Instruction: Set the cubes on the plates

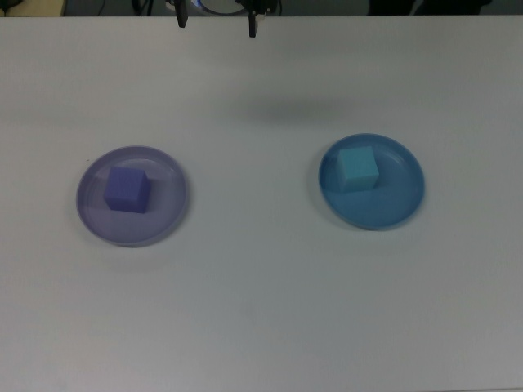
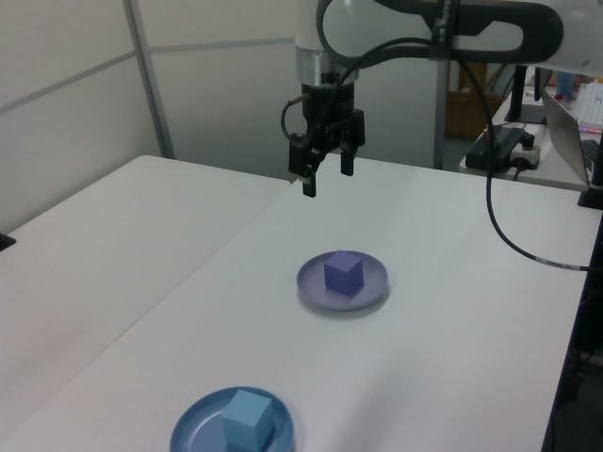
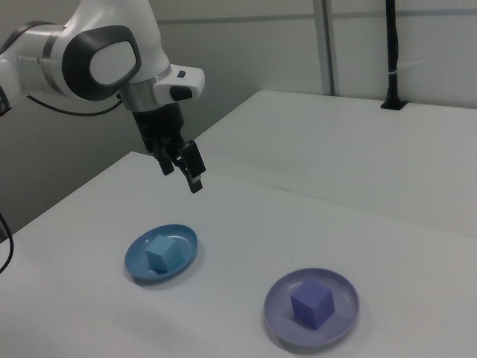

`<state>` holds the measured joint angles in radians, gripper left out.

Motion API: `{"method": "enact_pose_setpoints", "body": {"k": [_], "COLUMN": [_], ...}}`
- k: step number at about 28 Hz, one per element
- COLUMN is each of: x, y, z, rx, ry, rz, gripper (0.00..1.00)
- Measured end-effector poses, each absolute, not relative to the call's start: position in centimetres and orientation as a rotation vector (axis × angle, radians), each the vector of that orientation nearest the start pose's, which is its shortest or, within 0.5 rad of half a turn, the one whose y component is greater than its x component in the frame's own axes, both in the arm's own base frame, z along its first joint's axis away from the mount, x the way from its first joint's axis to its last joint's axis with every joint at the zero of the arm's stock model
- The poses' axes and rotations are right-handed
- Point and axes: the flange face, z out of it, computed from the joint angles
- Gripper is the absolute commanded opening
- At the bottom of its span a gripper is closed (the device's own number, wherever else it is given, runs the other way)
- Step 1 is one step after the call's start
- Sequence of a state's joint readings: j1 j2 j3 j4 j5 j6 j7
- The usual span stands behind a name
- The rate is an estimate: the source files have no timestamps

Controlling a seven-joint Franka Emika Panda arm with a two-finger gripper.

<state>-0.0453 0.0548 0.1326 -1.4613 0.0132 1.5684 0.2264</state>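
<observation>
The purple cube (image 1: 127, 189) rests inside the lavender plate (image 1: 169, 219) on the top view's left. On the top view's right, the turquoise cube (image 1: 358, 169) sits in the blue plate (image 1: 396, 206). My gripper (image 1: 216, 23) hangs open and empty high over the far table edge, well apart from both plates. The left view has the gripper (image 2: 327, 177) above and behind the purple cube (image 2: 343, 273) on its plate (image 2: 375, 290), and the turquoise cube (image 2: 247, 419) on the blue plate (image 2: 191, 428) in front. In the right view, the gripper (image 3: 181, 173) only appears above the blue plate (image 3: 186, 240).
A white table (image 1: 261, 310) carries both plates. Past the table at the left view's right stand a laptop (image 2: 570, 118) and a black cable (image 2: 509, 240). A dark pole (image 3: 392, 52) stands on the neighbouring table in the right view.
</observation>
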Motion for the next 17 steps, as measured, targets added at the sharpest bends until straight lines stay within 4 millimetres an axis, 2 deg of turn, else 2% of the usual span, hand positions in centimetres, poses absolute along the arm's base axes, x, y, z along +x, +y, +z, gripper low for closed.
{"method": "enact_pose_setpoints", "body": {"k": [17], "x": [57.08], "y": [4.75], "z": [64.55], "rx": [-3.103], "ry": [0.22], "rz": [-0.085], "gripper": [1.0]}}
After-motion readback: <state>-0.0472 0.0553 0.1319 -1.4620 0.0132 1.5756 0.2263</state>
